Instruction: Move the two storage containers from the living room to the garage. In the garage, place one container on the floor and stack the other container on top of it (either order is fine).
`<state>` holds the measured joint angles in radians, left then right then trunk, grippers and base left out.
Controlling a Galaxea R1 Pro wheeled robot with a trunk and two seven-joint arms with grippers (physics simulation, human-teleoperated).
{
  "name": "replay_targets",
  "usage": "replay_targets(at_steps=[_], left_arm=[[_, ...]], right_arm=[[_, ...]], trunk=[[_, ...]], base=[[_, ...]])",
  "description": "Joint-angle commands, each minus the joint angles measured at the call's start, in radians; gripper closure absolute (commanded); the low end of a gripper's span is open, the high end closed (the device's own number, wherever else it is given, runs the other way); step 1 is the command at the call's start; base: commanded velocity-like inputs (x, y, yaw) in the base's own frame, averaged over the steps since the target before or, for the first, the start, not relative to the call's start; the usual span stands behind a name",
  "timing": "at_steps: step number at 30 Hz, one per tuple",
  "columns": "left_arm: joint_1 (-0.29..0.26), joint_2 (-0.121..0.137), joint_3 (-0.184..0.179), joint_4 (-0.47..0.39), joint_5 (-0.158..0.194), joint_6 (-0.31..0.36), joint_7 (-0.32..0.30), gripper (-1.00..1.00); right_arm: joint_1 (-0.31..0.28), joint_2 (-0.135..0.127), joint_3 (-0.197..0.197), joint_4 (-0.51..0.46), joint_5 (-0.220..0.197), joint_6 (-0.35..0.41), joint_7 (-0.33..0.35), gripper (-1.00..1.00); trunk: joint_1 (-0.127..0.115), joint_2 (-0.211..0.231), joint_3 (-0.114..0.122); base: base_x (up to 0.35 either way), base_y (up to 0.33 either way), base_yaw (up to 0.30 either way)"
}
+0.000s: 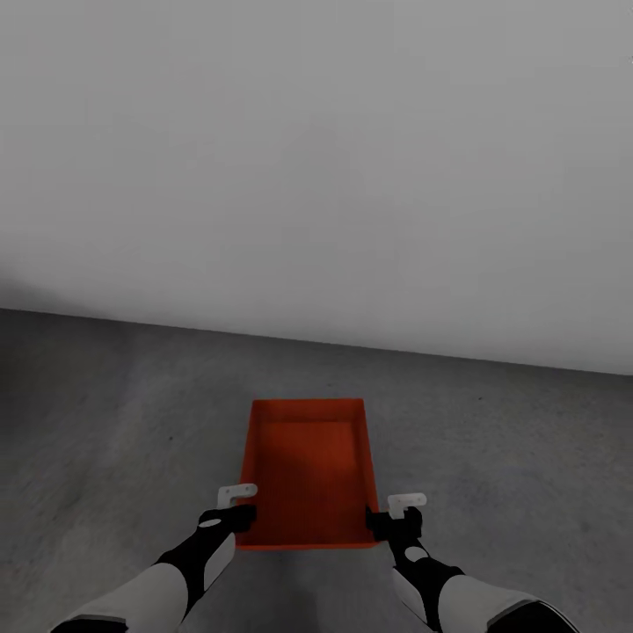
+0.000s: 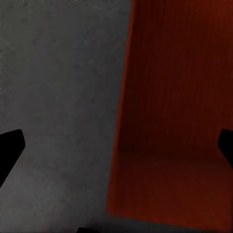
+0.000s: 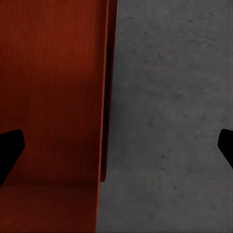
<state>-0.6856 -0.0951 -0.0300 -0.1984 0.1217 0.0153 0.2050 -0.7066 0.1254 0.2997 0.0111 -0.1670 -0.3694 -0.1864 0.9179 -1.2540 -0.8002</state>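
Observation:
One orange-red storage container point(image 1: 308, 466), open-topped and empty, lies low over the dark grey concrete floor point(image 1: 114, 413) in front of me, long side pointing at the wall. My left gripper point(image 1: 239, 515) is at its near left corner and my right gripper point(image 1: 387, 520) at its near right corner. In the left wrist view the left gripper point(image 2: 118, 145) has its fingers spread wide, straddling the container's side wall point(image 2: 170, 97). The right gripper point(image 3: 116, 145) straddles the other side wall point(image 3: 53, 87) the same way, open. I cannot tell whether the container touches the floor.
A plain white-grey wall point(image 1: 316, 158) stands just beyond the container and meets the floor along a line across the view. Mottled concrete stretches to both sides of the container point(image 3: 170, 97).

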Motion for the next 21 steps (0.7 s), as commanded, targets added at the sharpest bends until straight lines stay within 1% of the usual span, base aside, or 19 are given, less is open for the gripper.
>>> replay_targets(at_steps=[1, 21], left_arm=[[0.000, 0.000, -0.004, -0.001, 0.010, 0.002, 0.004, -1.00], [0.000, 0.000, -0.004, 0.000, 0.010, 0.002, 0.003, -1.00]], right_arm=[[-0.001, 0.000, 0.009, 0.001, -0.009, -0.003, -0.002, -1.00], [-0.001, 0.000, 0.009, 0.001, -0.009, -0.005, -0.002, -1.00]], trunk=[[-0.004, 0.007, 0.003], [-0.081, 0.147, 0.065]], base=[[0.000, 0.000, 0.000], [0.000, 0.000, 0.000]])
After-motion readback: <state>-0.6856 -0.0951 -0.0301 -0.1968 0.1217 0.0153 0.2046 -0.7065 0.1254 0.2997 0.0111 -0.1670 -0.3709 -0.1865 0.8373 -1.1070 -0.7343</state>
